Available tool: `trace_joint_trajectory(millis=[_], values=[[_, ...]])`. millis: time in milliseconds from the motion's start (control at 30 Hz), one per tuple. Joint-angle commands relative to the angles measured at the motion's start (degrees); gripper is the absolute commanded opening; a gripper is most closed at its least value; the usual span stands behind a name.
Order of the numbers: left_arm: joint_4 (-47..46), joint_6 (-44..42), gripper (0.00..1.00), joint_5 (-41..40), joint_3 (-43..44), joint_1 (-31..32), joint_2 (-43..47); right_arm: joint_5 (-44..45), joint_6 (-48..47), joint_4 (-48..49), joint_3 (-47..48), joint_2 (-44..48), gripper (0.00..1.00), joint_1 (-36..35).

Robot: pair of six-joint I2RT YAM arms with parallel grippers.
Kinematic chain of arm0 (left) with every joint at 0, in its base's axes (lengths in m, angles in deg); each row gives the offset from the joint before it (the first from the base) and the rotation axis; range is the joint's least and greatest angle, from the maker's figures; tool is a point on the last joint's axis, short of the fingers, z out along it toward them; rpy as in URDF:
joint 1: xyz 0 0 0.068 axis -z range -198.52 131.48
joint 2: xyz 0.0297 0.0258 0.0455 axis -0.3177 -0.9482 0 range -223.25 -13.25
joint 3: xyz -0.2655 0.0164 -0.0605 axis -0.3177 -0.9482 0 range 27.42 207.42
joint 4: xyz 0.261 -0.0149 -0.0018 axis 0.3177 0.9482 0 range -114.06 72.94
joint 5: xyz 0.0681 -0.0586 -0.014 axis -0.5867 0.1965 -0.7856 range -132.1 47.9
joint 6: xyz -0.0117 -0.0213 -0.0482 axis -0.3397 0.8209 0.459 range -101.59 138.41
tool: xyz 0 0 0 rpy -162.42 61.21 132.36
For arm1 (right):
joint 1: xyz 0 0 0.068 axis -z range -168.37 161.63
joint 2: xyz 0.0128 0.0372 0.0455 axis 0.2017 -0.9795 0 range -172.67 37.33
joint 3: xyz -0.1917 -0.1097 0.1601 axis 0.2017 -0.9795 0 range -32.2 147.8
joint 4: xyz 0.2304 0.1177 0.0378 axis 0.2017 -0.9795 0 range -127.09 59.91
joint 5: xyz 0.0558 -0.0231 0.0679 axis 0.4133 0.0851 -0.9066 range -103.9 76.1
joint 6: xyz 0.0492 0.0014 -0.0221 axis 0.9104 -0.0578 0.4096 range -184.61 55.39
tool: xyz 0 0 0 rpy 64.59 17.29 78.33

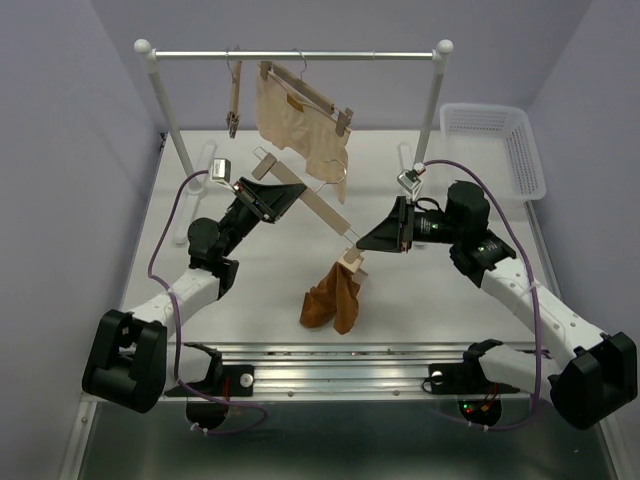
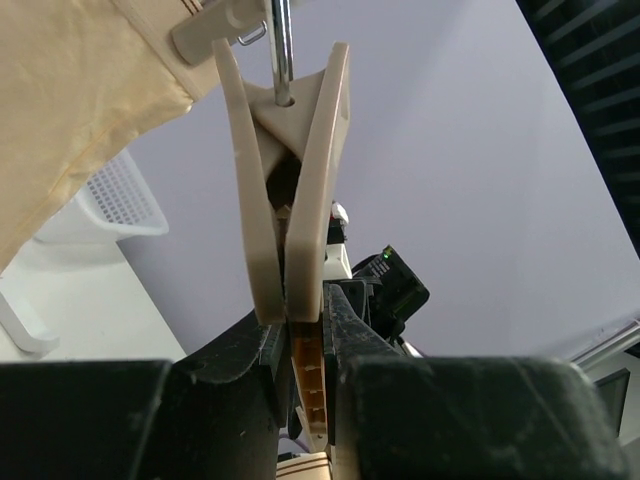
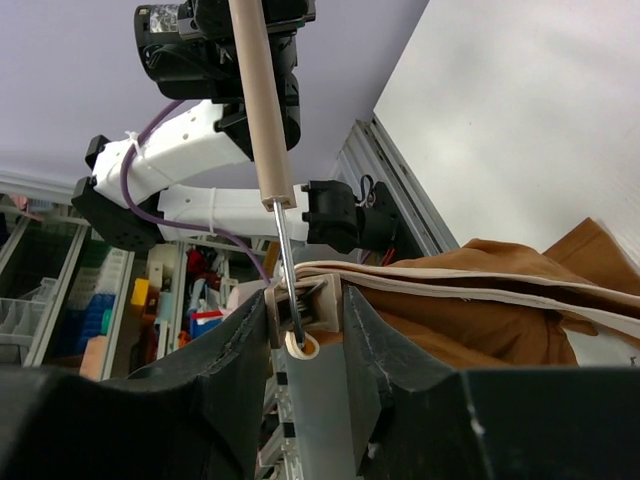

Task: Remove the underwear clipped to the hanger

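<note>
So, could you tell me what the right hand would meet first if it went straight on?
The clip on the rust underwear: it sits right between the right hand's fingers, so nothing else comes first.

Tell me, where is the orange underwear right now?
In the top view, the orange underwear hangs mid-table from the lower clip of the hanger, right beside the right gripper.

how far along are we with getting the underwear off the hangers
Partway through the first pair. Done: the rust-orange briefs hang from only one clip of the hanger. In hand: the left gripper clamps that hanger, and the right gripper pinches that clip. Left: the beige briefs, clipped up on the rail.
</note>
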Motion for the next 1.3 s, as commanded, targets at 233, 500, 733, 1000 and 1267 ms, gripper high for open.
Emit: trace_joint_trajectory(millis=[233,500,733,1000,1267], values=[[-38.4,2.0,0.0,1.3,2.3,0.3,-0.9,0.6,3.3,9.5,0.3,0.6,0.26,0.1],[-35.3,1.8,0.41,1.1,1.8,0.3,0.0,2.0,4.4,9.4,0.1,0.1,0.24,0.1],[-29.7,-0.2,0.62,2.0,1.7,0.2,2.4,4.3,6.2,9.6,0.8,-0.5,0.17,0.1],[-16.0,-6.4,0.96,8.1,2.4,0.5,6.3,7.0,7.3,9.5,2.0,-1.1,0.13,0.1],[10.1,-23.3,0.99,9.3,-1.6,1.7,17.8,7.9,7.4,9.7,3.3,-1.2,0.12,0.1]])
